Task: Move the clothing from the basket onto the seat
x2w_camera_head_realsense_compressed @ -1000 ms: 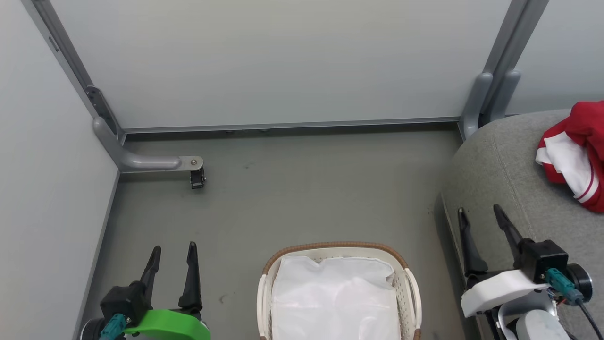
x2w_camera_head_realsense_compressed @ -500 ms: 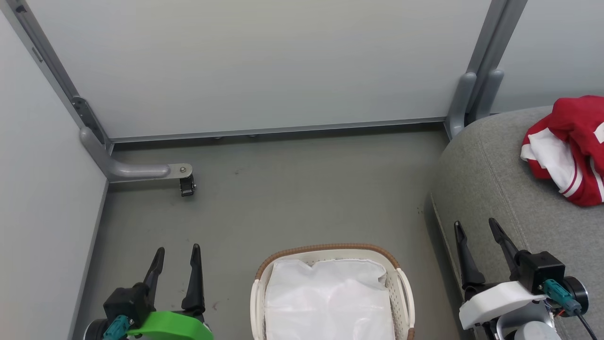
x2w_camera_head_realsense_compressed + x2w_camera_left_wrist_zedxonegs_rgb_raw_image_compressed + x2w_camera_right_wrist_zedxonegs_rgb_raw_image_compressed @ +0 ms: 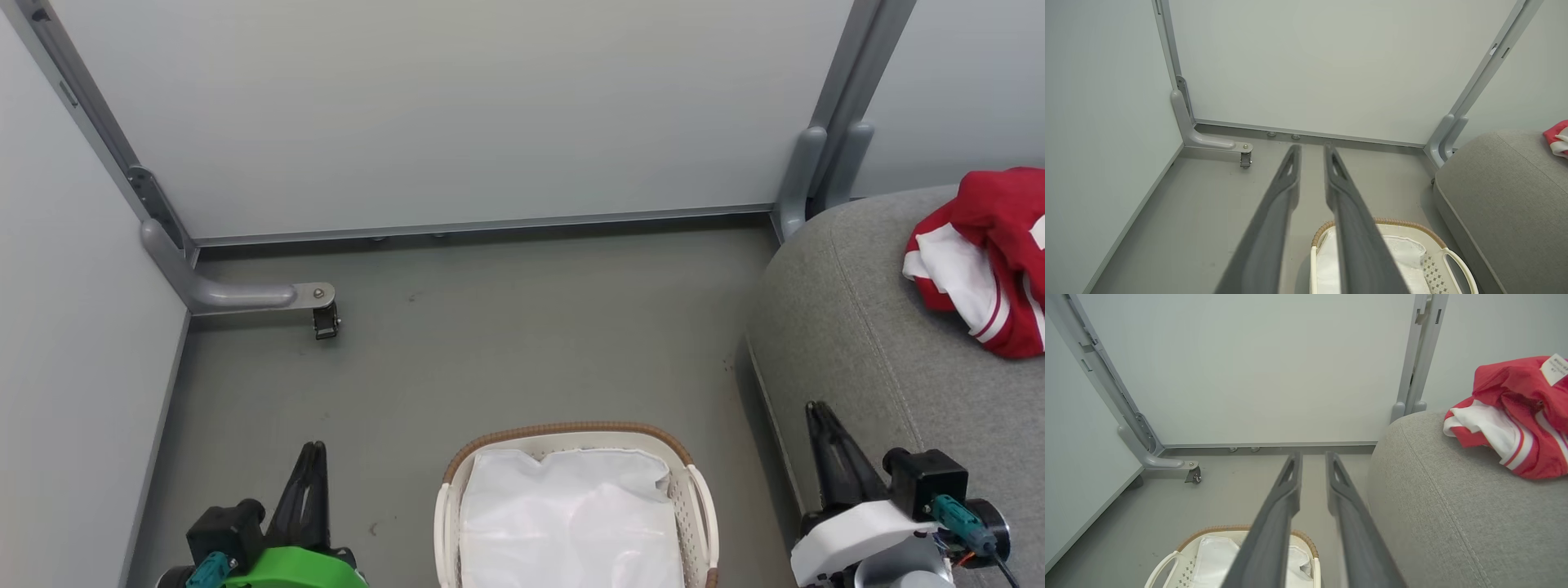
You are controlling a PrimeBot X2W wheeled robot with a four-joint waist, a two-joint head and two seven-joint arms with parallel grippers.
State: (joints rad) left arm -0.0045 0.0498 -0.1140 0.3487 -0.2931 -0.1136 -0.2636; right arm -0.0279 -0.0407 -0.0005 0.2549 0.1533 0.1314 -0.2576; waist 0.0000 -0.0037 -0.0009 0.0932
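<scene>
Left gripper: low at the left, over the grey floor. Its fingers are drawn nearly together, with a thin slit between them, and they hold nothing.
Basket: stands on the floor between the two arms. What lies in it is the white sheet lining, a little wrinkled.
Right gripper: low at the right, over the front edge of the seat. Its fingers are also nearly together, and nothing is between them.
Seat: the big grey cushion at the right, its rounded corner toward the floor.
Clothing: lies on the seat, well apart from the basket, as one crumpled red heap with a white panel. Whether it is one garment or two I cannot tell, because the picture edge cuts it.
How it will handle: soft and light, I think, with no stiffness. It will sag and unfold when lifted, and it cannot break.
Where to take hold: a raised fold on top of the heap, pinched deep. The thin stripe trim would slip out more easily.
Which way it points: the white panel reaches toward the basket side of the seat, and a small white label faces up.
Long axis: not clear. The heap is bunched and has no true length.
</scene>
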